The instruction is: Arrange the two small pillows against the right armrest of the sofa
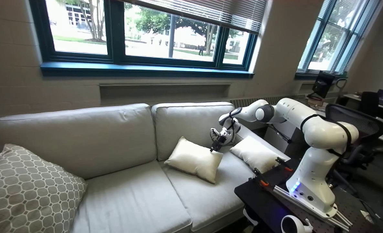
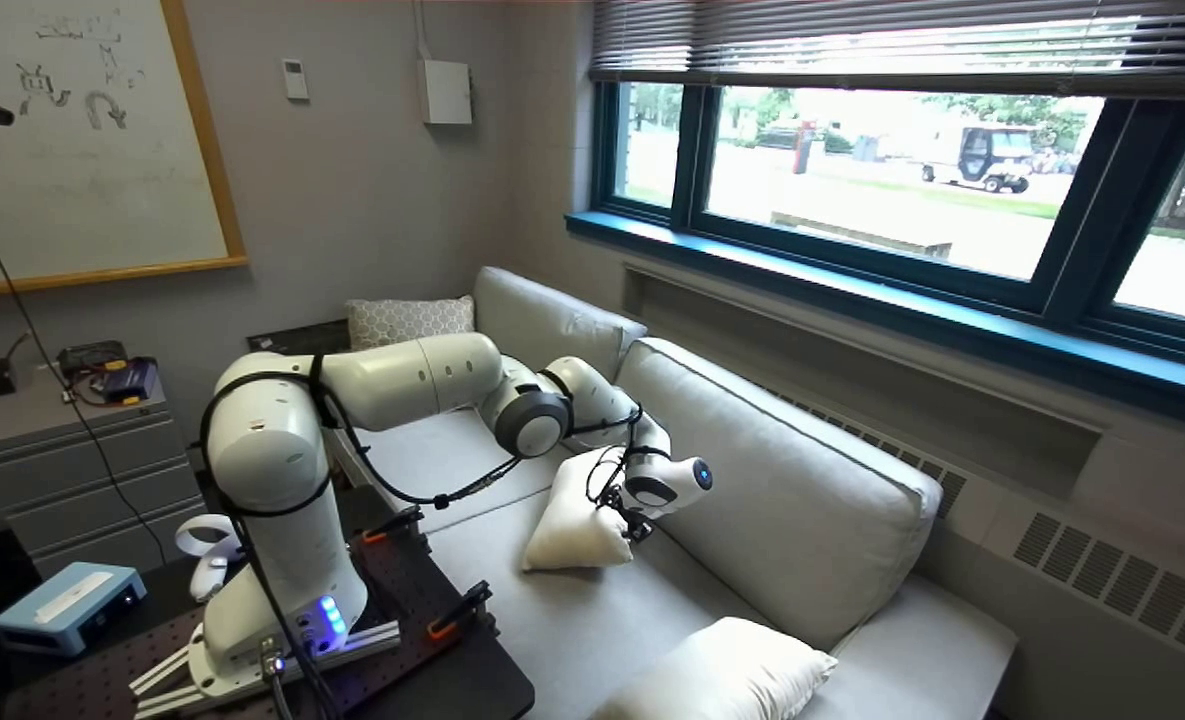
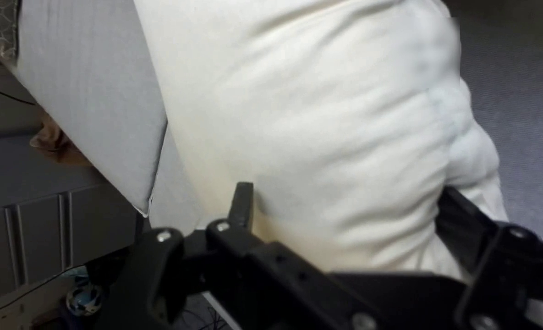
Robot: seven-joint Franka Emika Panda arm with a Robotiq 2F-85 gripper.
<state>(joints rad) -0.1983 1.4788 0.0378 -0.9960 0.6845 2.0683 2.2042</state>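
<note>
Sofa has its right armrest at one end and a big patterned cushion at the other. One small pillow lies just beside that armrest; the second small pillow rests nearer the sofa's middle, with the end effector astride part of it, jaws parted wide.

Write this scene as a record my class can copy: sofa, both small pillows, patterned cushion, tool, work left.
Sofa: pale fabric, two back cushions
Armrest pillow: beside the right armrest, apparently leaning on it
Other pillow: on the sofa, apart from that armrest
Patterned cushion: opposite end of the sofa
Tool: open, part of other pillow between its fingers
Work left: other pillow to the armrest
</note>
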